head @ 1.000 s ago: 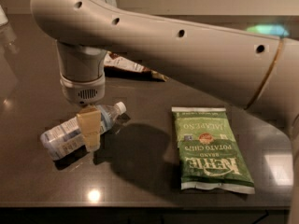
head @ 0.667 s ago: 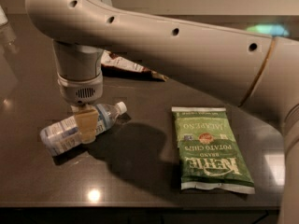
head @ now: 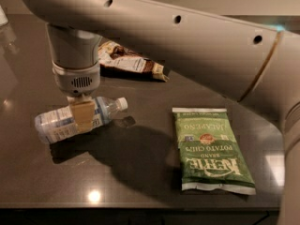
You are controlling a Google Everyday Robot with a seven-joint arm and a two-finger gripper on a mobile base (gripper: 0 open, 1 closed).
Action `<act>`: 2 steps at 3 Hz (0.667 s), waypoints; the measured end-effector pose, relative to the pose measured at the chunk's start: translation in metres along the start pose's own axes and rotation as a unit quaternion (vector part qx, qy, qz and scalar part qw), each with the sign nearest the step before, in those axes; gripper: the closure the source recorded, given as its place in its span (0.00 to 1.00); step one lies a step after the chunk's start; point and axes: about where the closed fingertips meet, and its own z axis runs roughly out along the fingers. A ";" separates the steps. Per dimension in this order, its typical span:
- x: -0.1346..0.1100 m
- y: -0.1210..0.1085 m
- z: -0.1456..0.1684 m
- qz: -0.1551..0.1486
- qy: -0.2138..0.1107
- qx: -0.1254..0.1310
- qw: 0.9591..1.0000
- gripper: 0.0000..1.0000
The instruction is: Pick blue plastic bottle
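Observation:
The blue plastic bottle [head: 54,124] lies on its side at the left of the dark table [head: 140,182], its white cap pointing right. It is clear, with a pale blue-and-white label. My gripper [head: 84,116] comes straight down over the bottle's middle. One tan finger [head: 85,117] crosses the front of the bottle; the other is hidden behind it. The jaws are closed around the bottle, which is raised slightly, with a shadow beneath it.
A green Kettle chip bag [head: 211,149] lies flat to the right. A brown-and-white snack packet [head: 131,62] lies behind the bottle. My large grey arm [head: 187,46] spans the top of the view. The table's front edge runs along the bottom.
The gripper and the bottle have risen together a little and shifted slightly left. The bottle's shadow now shows beneath it.

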 end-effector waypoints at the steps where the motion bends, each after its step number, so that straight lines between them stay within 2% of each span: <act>1: -0.004 -0.005 -0.028 0.003 -0.006 0.011 1.000 1.00; 2: -0.008 -0.012 -0.057 0.011 -0.018 0.025 0.999 1.00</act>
